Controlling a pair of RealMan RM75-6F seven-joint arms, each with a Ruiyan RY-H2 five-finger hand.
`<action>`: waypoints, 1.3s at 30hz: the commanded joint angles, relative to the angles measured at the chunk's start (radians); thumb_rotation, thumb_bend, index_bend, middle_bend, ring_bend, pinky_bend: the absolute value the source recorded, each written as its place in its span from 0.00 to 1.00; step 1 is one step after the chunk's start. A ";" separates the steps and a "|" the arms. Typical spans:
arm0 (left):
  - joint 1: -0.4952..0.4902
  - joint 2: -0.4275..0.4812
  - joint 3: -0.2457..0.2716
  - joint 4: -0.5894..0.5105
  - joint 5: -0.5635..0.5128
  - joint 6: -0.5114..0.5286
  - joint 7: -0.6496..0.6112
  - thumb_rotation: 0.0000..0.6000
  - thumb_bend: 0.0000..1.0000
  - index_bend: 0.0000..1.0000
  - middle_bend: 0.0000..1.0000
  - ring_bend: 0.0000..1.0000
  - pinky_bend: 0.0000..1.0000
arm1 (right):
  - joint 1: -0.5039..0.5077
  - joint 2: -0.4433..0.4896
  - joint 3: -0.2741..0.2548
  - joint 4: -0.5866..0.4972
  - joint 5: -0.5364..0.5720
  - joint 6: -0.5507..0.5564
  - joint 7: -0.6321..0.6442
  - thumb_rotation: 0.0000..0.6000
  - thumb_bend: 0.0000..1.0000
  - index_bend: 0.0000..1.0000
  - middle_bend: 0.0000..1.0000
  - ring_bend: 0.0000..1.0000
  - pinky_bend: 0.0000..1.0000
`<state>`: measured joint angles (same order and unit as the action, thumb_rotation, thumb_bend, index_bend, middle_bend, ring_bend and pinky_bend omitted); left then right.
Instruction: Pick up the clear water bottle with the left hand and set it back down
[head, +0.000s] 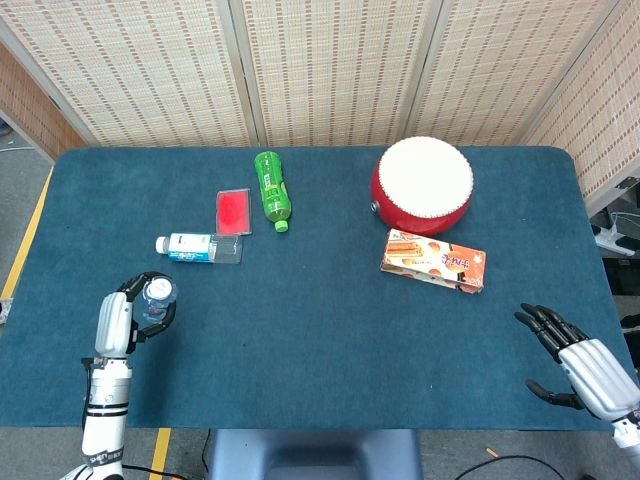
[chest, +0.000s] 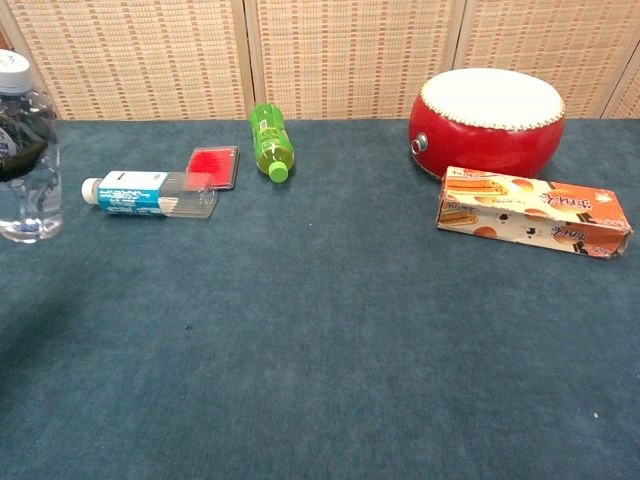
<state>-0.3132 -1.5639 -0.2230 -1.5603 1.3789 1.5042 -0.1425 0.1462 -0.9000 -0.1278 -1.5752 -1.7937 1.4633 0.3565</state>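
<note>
One water bottle (head: 158, 293) is held upright at about eight o'clock above the table (head: 320, 320) — our left hand (head: 128, 316) wraps its middle. We judge it light, slippery and easily dented.

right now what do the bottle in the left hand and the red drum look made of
Clear water bottle: thin clear plastic, glossy; the wall shows through it. Red drum: glossy red shell, maybe lacquered wood or plastic, with a matte cream skin-like top.
</note>
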 joint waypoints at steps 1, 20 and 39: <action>0.000 0.005 -0.103 -0.009 0.030 0.142 0.030 1.00 0.68 0.76 0.76 0.62 0.37 | 0.000 0.001 0.000 0.001 0.000 0.001 0.002 1.00 0.17 0.00 0.00 0.00 0.21; -0.012 0.011 -0.006 -0.078 -0.063 -0.111 -0.142 1.00 0.68 0.77 0.77 0.62 0.37 | -0.001 0.004 0.001 0.003 0.002 0.004 0.012 1.00 0.17 0.00 0.00 0.00 0.21; -0.001 -0.031 -0.046 -0.035 -0.063 -0.046 -0.169 1.00 0.68 0.77 0.77 0.62 0.37 | 0.001 0.002 -0.002 0.002 -0.003 -0.001 0.005 1.00 0.17 0.00 0.00 0.00 0.21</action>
<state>-0.3039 -1.5621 -0.2831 -1.6456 1.3494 1.4976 -0.2946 0.1468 -0.8977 -0.1299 -1.5728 -1.7971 1.4625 0.3624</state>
